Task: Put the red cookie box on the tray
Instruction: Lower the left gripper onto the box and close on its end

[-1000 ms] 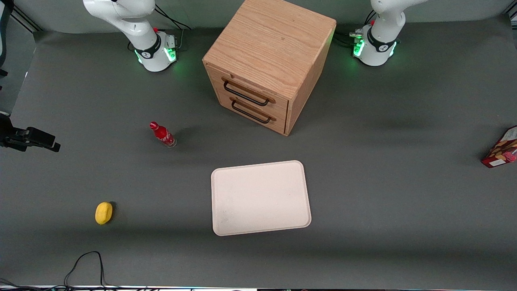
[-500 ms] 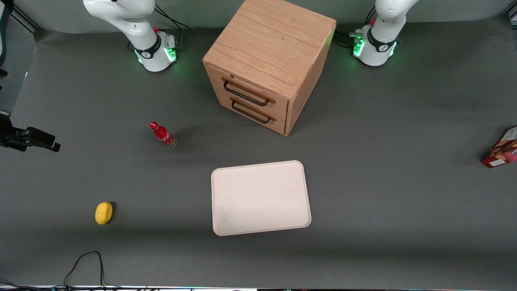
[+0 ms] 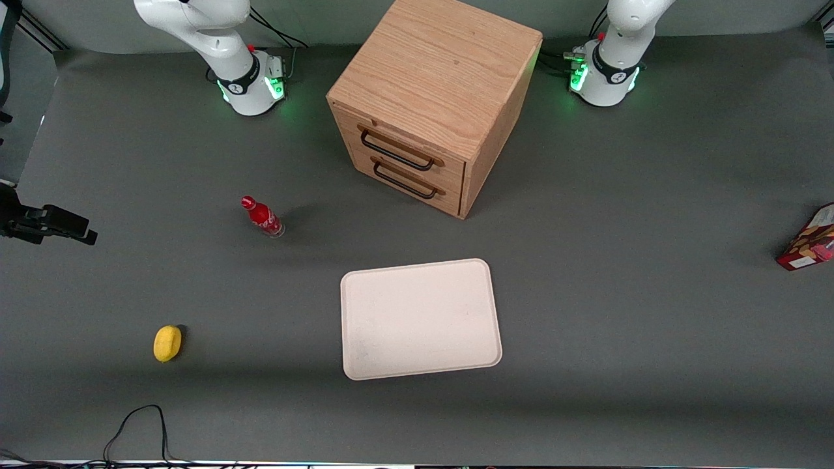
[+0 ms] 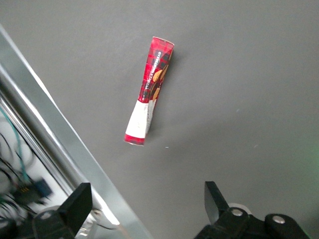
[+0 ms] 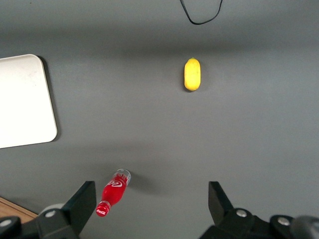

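The red cookie box (image 3: 811,242) lies on the mat at the working arm's end of the table, partly cut off by the front view's edge. In the left wrist view the red cookie box (image 4: 149,89) shows whole, long and narrow, with a white end panel nearest the table's metal edge. My left gripper (image 4: 148,204) hangs high above the mat, open and holding nothing, apart from the box. The gripper does not show in the front view. The cream tray (image 3: 421,318) lies bare near the table's middle, nearer the front camera than the cabinet.
A wooden drawer cabinet (image 3: 435,98) stands between the two arm bases. A small red bottle (image 3: 262,216) and a yellow lemon (image 3: 167,342) lie toward the parked arm's end. The table's metal edge rail (image 4: 55,149) runs close to the cookie box.
The working arm's upper link has shifted slightly in the front view. The objects on the table have not moved.
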`<state>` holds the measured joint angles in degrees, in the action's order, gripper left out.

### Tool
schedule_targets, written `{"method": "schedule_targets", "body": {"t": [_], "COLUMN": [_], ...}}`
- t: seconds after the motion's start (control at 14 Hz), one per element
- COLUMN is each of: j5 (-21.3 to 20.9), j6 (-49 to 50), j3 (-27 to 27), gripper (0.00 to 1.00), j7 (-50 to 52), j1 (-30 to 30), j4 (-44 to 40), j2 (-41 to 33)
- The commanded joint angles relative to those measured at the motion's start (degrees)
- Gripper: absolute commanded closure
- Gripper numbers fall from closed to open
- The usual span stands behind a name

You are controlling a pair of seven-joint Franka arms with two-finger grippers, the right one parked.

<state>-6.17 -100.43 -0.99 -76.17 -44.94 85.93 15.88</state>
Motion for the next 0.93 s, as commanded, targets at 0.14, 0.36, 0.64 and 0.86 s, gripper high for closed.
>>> {"method": "schedule_targets", "body": {"t": [0.14,0.36,0.64,0.86], "j5": [-1.4,-0.2,2.6,2.9], "j6": [-5.8,-10.2,-18.9,-26.2], "j3": [0.1,-0.1,-0.4,-0.3], "gripper": [0.0,0.0,0.0,0.0], "j7": [-17.6,-17.9,-17.6,-17.6], "j1": [-0.1,0.1,1.0,0.9], "j4": [1.1,3.1,11.0,15.4], "j2": [3.2,6.3,7.4,9.9]}}
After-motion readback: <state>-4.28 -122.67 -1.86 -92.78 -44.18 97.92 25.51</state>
